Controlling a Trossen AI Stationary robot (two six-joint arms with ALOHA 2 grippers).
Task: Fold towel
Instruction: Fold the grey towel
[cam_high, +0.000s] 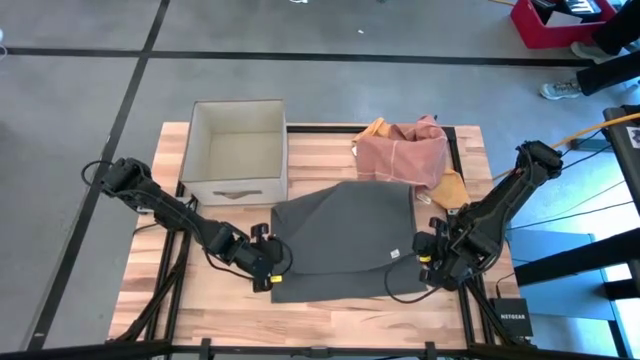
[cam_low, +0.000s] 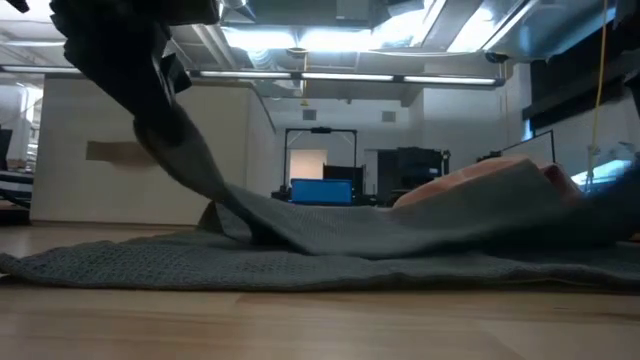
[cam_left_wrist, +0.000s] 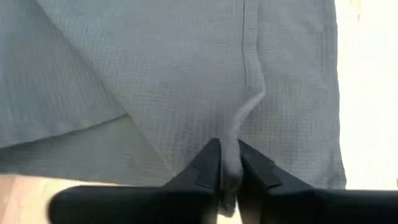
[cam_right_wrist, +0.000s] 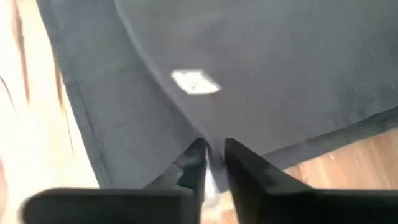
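So: wooden table (cam_high: 330, 310), biggest thing on it is the grey towel (cam_high: 345, 240), spread flat in the middle with its far part folded over the near part. Both arms are on it, one at each near corner.

Left gripper (cam_high: 268, 262) sits at the towel's left edge. Its wrist view shows the two fingers (cam_left_wrist: 208, 163) nearly together with a ridge of towel (cam_left_wrist: 186, 74) pinched up between them, so it is gripping cloth. Right gripper (cam_high: 428, 262) is at the right edge; its fingers (cam_right_wrist: 239, 165) stand a slit apart with the folded towel (cam_right_wrist: 261, 68) edge running in between, a white label (cam_right_wrist: 194, 81) just beyond the tips. Grip there looks loose, cloth in the gap.

High view alone gives the layout. Low view alone shows the towel (cam_low: 300, 255) lifted off the table on one side, a fold hanging from a dark arm (cam_low: 120, 60) and sloping down to the flat layer.

Around: open cardboard box (cam_high: 238, 150) beyond the left fingers, clear of the towel. Pink-and-tan cloth pile (cam_high: 405, 150) beyond the right fingers, touching the towel's far right corner. Black box (cam_high: 512, 318) on the near side of the right arm. Someone's shoe (cam_high: 562, 88) on the floor, well apart.
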